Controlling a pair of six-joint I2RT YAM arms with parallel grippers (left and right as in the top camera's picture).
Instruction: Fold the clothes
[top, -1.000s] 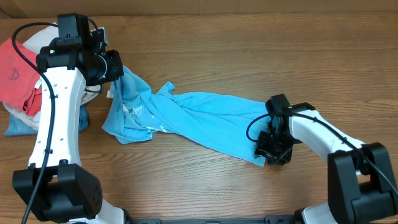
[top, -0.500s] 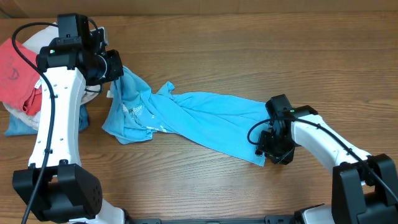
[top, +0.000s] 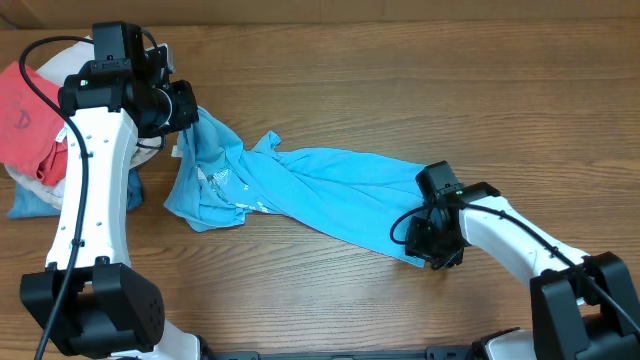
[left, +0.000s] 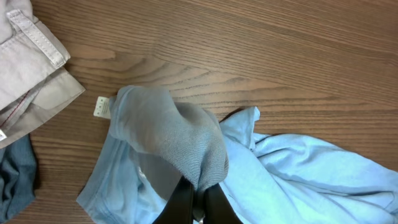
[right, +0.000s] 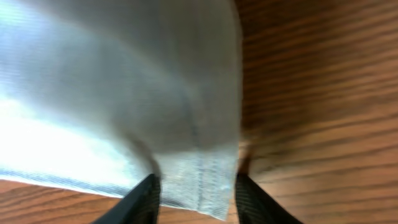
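- Lying across the middle of the worktop (top: 400, 80): sky-blue tee (top: 320, 185), twisted into a long rumpled band. In overhead view it runs from upper left down to lower right.
- Left end of the band is bunched & wider, w/ white lettering (top: 222, 180) showing on the crumpled part. Right end is flatter and finishes in a hem corner toward the front edge.
- L gripper (left: 198, 190) is closed, pinching a fold of the sky-blue tee btwn its jaws. Fabric rises in a peak to the grip, so that bit is lifted off the wood and the rest drapes down onto it.
- Small white label (left: 102, 107) sticks out from the lifted fold, on the side toward the clothes pile.
- R gripper (right: 199, 190) sits low at the tee's right end. Jaws are apart, one each side of the stitched hem, w/ cloth btwn them. Wrist view is blurred, but no squeeze on the cloth shows.
- Arms are well apart, one at each end of the garment.
- Pile at far left of the worktop, behind the L arm: red tee (top: 22, 110) on top, beige trousers (left: 28, 68) w/ visible seam stitching, blue denim (top: 25, 200) at the near side. In L wrist view the trousers lie near the lifted fold but apart from it.
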